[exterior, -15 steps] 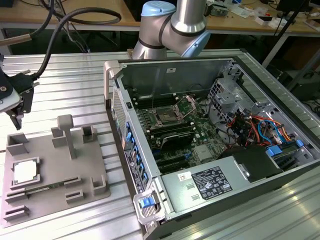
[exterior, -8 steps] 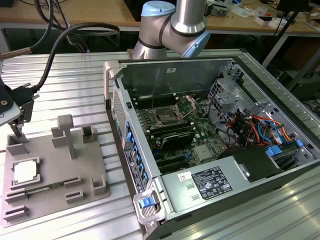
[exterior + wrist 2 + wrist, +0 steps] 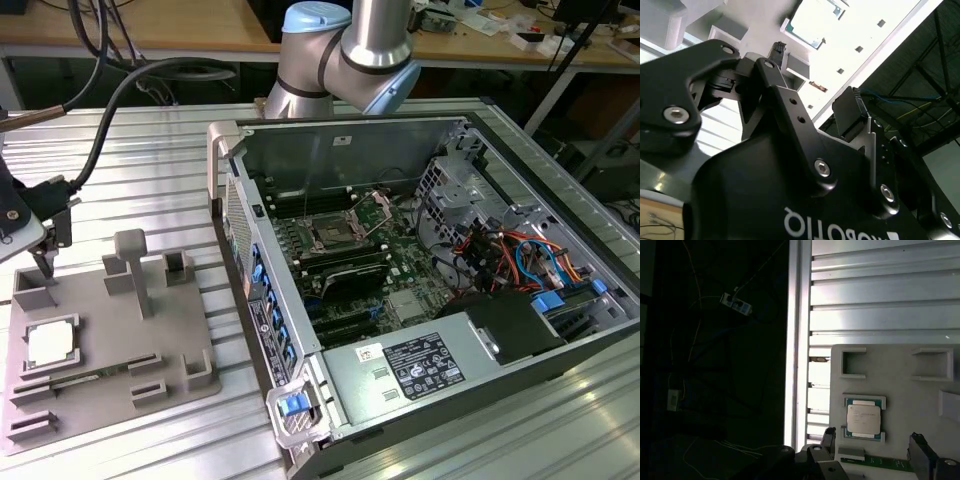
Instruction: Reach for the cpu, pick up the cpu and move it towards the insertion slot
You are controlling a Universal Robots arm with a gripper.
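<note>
The cpu, a small silvery square chip, lies flat in a corner-bracketed pocket of the grey tray at the exterior view's left. My gripper hangs a little above the tray's far left corner, just beyond the chip and apart from it. In the first wrist view the cpu lies on the tray, with my gripper open and its two dark fingers spread wider than the chip. The insertion slot, a silver-framed socket, sits on the green motherboard inside the open computer case.
The open case fills the exterior view's middle and right, with cables, a drive cage and a power supply. Raised blocks stand on the tray. A thick black hose runs to the wrist. Everything rests on a ribbed metal table.
</note>
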